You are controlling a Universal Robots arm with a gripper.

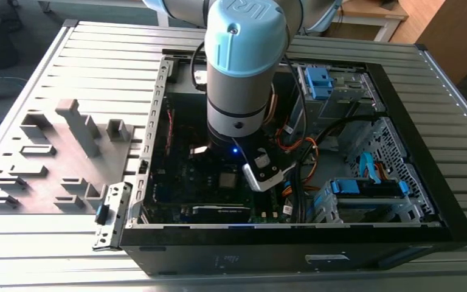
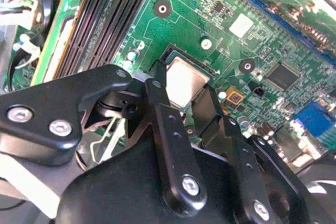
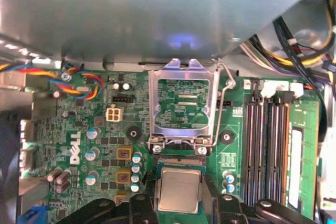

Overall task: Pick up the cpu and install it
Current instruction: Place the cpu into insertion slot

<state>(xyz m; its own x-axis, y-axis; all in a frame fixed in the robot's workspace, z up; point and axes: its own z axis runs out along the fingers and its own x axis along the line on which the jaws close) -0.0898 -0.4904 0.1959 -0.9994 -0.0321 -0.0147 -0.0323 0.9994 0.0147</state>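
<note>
The cpu (image 3: 179, 190) is a pale silvery square lying flat in the socket of the green motherboard (image 3: 105, 156). The socket's metal load plate (image 3: 182, 103) stands swung up just beyond it. My gripper (image 3: 179, 205) reaches down into the black computer case (image 1: 298, 258), and its two black fingers (image 3: 144, 203) hug opposite sides of the chip. In the second wrist view the cpu (image 2: 185, 77) shows between the fingertips, with my gripper (image 2: 181, 95) closed to its width. In the exterior view the cpu (image 1: 227, 180) is a small pale square below the arm's wrist.
Black memory slots (image 3: 268, 145) run beside the socket. Bundled coloured wires (image 3: 79, 80) and a white connector (image 3: 112, 114) lie on its other side. Drive cages with blue clips (image 1: 367, 188) fill the case at the exterior view's right. Grey plastic blocks (image 1: 79, 131) stand on the slatted table at its left.
</note>
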